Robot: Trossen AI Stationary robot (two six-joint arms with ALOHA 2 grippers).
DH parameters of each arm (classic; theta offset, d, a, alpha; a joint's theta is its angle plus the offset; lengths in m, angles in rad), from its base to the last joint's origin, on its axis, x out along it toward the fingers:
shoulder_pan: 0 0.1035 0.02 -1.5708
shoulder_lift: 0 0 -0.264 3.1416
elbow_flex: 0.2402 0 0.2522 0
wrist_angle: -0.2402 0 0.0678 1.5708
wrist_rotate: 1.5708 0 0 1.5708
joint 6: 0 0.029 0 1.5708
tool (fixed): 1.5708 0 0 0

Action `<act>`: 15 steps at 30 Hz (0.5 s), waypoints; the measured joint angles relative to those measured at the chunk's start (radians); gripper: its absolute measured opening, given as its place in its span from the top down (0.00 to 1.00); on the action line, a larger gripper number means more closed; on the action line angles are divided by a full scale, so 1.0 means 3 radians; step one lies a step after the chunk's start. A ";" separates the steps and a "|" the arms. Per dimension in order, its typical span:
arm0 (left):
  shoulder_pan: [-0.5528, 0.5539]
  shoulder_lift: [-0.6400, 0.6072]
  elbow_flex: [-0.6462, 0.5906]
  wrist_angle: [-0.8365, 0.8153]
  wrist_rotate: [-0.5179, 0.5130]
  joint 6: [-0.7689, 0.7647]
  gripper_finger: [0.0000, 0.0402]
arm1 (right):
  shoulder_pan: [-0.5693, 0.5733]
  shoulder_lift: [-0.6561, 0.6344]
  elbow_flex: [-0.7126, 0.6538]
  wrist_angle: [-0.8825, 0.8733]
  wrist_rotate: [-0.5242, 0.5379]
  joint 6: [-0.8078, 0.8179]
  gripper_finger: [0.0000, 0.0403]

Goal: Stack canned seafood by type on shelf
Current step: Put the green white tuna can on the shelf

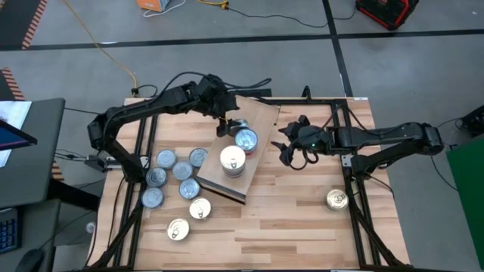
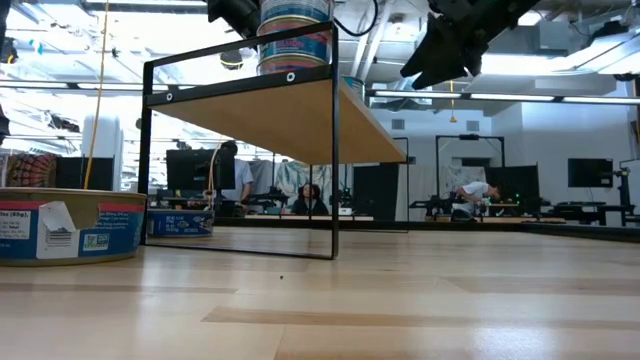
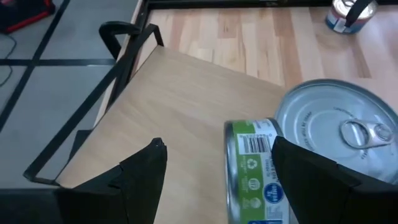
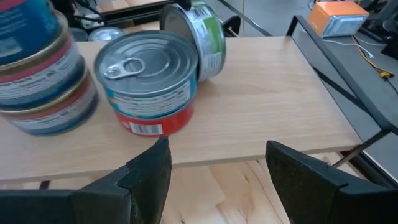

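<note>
The left claw (image 1: 224, 125) hovered over the far end of the shelf (image 1: 261, 121), its fingers apart and empty, and just beside it, at about four o'clock in the high view, sat the silver-topped stack (image 1: 246, 140). In the left wrist view a green-labelled tin (image 3: 255, 168) stood on edge between the fingers' line and the flat silver lid (image 3: 339, 127) of that stack, leaning against or just touching it; its round faces pointed sideways, so its axis ran level along the board rather than upright. That was the relation the next move seemed to turn on: the tin lay directly ahead of the left claw and close, and would probably need tipping flat before it could sit on the stack. The right claw (image 1: 291, 151) hung off the shelf's three o'clock edge, fingers also apart and holding nothing, facing the same red-banded stack (image 4: 149, 84) and the tilted tin (image 4: 208, 34) behind it, but it was the farther of the two. A second stack with a pale lid (image 1: 233, 160) stood nearer the shelf's front edge. The remaining tins (image 1: 175, 170) lay loose on the bench at about nine o'clock of the shelf, and one gold tin (image 1: 337, 199) sat alone at about four o'clock.
</note>
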 joint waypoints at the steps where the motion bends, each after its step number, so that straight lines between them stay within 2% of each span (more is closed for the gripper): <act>1: 0.0000 0.0000 0.0000 0.0001 0.0000 0.0000 0.30 | 0.0014 0.0000 0.0000 0.0000 0.0000 0.0000 0.29; 8: 0.0000 0.0001 0.0001 -0.0044 0.0064 -0.0052 0.31 | 0.0140 0.0000 0.0000 0.0003 0.0270 0.0003 0.29; 15: -0.0034 0.0003 0.0000 0.0041 0.0138 -0.0061 0.31 | 0.0191 0.0000 0.0000 0.0016 0.0285 0.0004 0.29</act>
